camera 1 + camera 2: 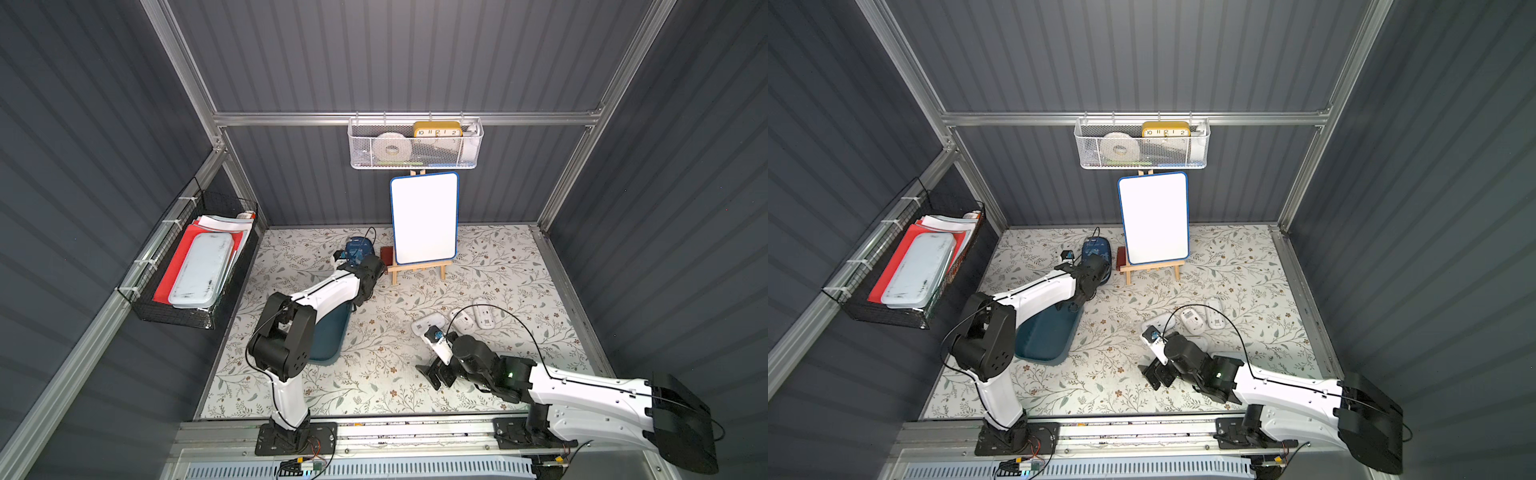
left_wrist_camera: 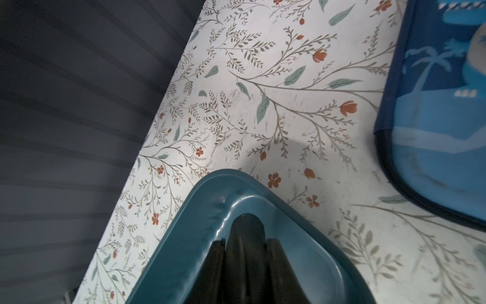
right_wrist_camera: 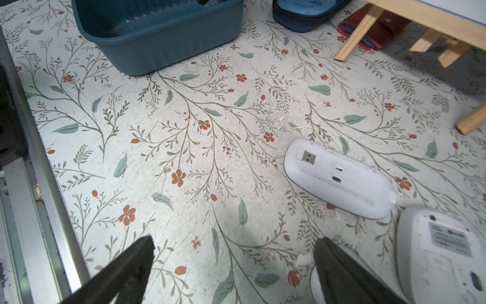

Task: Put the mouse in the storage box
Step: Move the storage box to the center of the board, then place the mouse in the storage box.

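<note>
right claw (image 3: 234,265): spread wide, nothing in it, hanging low over the table (image 3: 205,158). I'm guessing it's open like that so it can drop around a mouse body.
right under it: a bit of white shell (image 3: 317,288) peeks out beside one of my fingers. Probably another mouse, can't really tell.
dongle mouse (image 3: 336,179): the clearest target. It's flat on the table, belly up, with the USB receiver showing, and it's well apart from the box.
label mouse (image 3: 441,258): near the dongle one, also belly up, sticker showing.
left claw (image 2: 247,237): closed on something dark and rounded, tips down inside a corner of the storage box (image 2: 210,208). My guess is it's there to let go of it in the box.
storage box: across the table from the mice, and there's no mouse in the part I can see.
blue case (image 2: 434,131): near the box's corner. Not the target, leaving it alone.
progress: something's already grabbed in the left claw.
next: come down on the dongle mouse across its narrow width. The shell's smooth, so it could squirt out.
</note>
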Controlling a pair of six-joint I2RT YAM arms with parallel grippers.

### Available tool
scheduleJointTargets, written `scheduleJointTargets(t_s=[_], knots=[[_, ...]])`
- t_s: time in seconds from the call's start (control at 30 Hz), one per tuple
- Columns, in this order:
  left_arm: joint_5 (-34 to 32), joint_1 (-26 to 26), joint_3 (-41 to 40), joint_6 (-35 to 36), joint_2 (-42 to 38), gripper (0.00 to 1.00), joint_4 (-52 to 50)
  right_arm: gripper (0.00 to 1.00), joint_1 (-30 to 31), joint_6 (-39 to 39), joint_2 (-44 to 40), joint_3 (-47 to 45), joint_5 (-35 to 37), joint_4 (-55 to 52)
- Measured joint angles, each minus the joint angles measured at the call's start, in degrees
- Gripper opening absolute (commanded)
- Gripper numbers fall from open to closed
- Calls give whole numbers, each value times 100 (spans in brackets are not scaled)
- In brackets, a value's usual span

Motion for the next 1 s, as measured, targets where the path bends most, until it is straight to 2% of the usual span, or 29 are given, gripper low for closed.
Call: scheduleJointTargets(t_s=[0.2,0.23,0.3,0.37,0.43,0.5,0.53,0.63,1.0], knots=[[-321,2,-107,671,472,0,236,99,0,0,0,0,0,0],[-334,2,-125,715,472,3,260,99,0,-2,0,0,0,-2],[-356,2,-129,767,479,26,267,99,0,0,0,0,0,0],[-348,2,-127,789,492,41,251,99,0,0,0,0,0,0],[-321,2,-127,815,522,69,238,99,0,0,0,0,0,0],[-269,7,-127,837,522,86,234,99,0,0,0,0,0,-2],[-229,7,-127,857,522,91,243,99,0,0,0,0,0,0],[-74,7,-129,879,479,97,267,99,-2,0,4,0,0,0],[927,7,-144,1185,-560,98,420,99,-11,0,87,2,-2,-2]])
